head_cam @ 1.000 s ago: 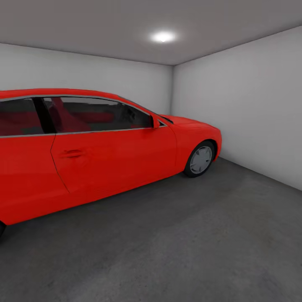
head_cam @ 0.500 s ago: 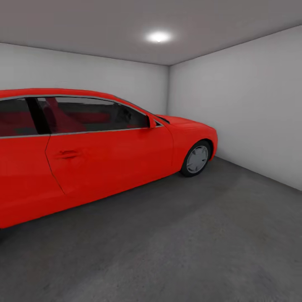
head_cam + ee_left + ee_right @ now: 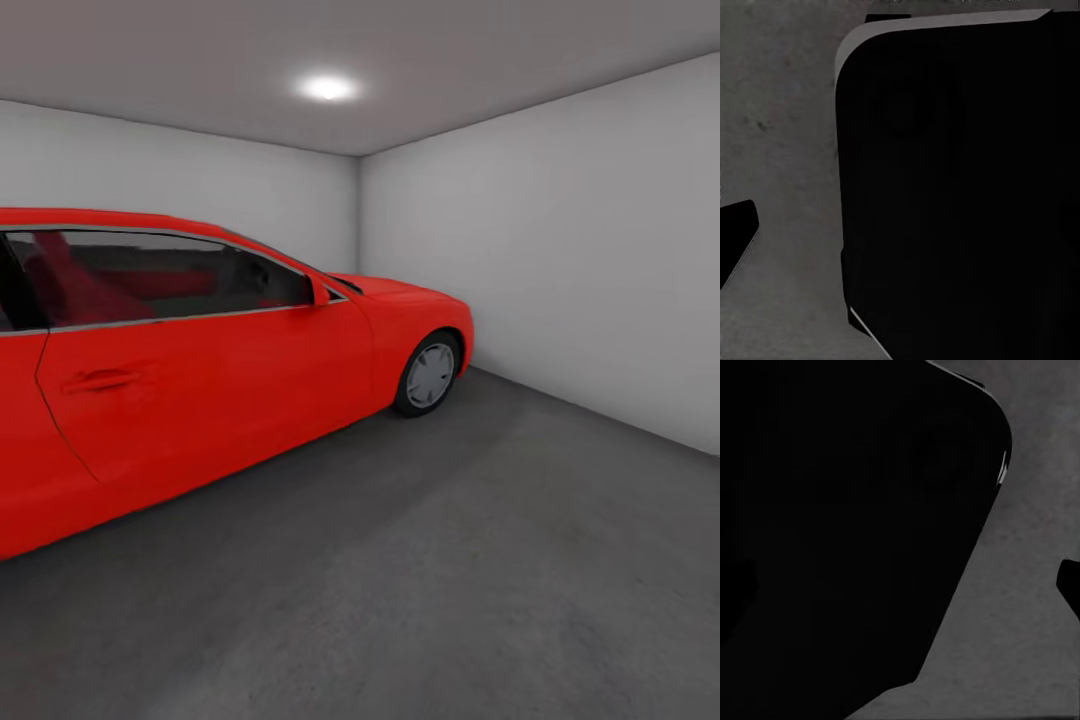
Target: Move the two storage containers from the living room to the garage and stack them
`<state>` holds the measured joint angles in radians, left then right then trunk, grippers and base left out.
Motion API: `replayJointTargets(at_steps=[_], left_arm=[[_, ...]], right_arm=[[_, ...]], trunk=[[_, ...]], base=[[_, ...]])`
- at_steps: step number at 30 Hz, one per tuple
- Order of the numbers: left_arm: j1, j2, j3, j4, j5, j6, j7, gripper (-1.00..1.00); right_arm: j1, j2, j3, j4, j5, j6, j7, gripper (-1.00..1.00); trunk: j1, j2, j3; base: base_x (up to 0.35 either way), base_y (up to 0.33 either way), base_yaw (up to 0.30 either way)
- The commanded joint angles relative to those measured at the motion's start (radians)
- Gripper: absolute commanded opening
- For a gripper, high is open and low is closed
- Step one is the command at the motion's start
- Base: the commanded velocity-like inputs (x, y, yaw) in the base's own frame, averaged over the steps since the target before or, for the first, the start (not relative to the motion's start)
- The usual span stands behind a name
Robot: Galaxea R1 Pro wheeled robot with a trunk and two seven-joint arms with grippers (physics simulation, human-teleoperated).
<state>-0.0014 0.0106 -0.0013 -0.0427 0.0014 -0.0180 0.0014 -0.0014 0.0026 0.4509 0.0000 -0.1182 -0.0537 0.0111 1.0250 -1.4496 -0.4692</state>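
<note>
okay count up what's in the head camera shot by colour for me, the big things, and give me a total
Red: 1, the car
White: 2, the back wall and the side wall
Grey: 2, the concrete floor and the ceiling
Total: 5

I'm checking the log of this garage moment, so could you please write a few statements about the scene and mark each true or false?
1. A red car stands on the left of the head view. True.
2. The floor is light wood planks. False: it is dark grey concrete.
3. The car's side door is open. False: it is shut.
4. A ceiling light is on. True.
5. The car's front wheel is near the white right-hand wall. True.
</note>
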Motion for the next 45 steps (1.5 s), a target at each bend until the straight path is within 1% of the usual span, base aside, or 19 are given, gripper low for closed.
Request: replayJointTargets(at_steps=[1,26,28,31,33,36,45], left_arm=[[0.0,0.0,0.0,0.0,0.0,-0.002,0.0,1.0],[0.0,0.0,0.0,0.0,0.0,-0.002,0.0,1.0],[0.0,0.0,0.0,0.0,0.0,-0.002,0.0,1.0],[0.0,0.0,0.0,0.0,0.0,-0.002,0.0,1.0],[0.0,0.0,0.0,0.0,0.0,-0.002,0.0,1.0],[0.0,0.0,0.0,0.0,0.0,-0.002,0.0,1.0],[0.0,0.0,0.0,0.0,0.0,-0.002,0.0,1.0]], right_arm=[[0.0,0.0,0.008,0.0,-0.011,-0.003,0.001,1.0],[0.0,-0.001,0.008,0.0,-0.018,-0.004,0.001,1.0],[0.0,-0.001,0.008,0.0,-0.034,-0.007,0.001,1.0],[0.0,-0.008,0.009,0.0,-0.104,-0.02,0.001,1.0],[0.0,-0.01,0.01,0.001,-0.129,-0.024,0.001,1.0],[0.0,-0.011,0.011,0.001,-0.149,-0.028,0.001,1.0],[0.0,-0.012,0.013,0.0,-0.152,-0.029,0.001,1.0]], trunk=[[0.0,0.0,-0.001],[0.0,0.0,-0.001],[0.0,0.0,-0.001],[0.0,0.0,-0.001],[0.0,0.0,-0.001],[0.0,0.0,-0.001],[0.0,0.0,-0.001]], base=[[0.0,0.0,-0.277],[0.0,0.0,-0.284],[0.0,0.0,-0.286],[0.0,0.0,-0.286],[0.0,0.0,-0.288],[0.0,0.0,-0.289],[0.0,0.0,-0.289]])
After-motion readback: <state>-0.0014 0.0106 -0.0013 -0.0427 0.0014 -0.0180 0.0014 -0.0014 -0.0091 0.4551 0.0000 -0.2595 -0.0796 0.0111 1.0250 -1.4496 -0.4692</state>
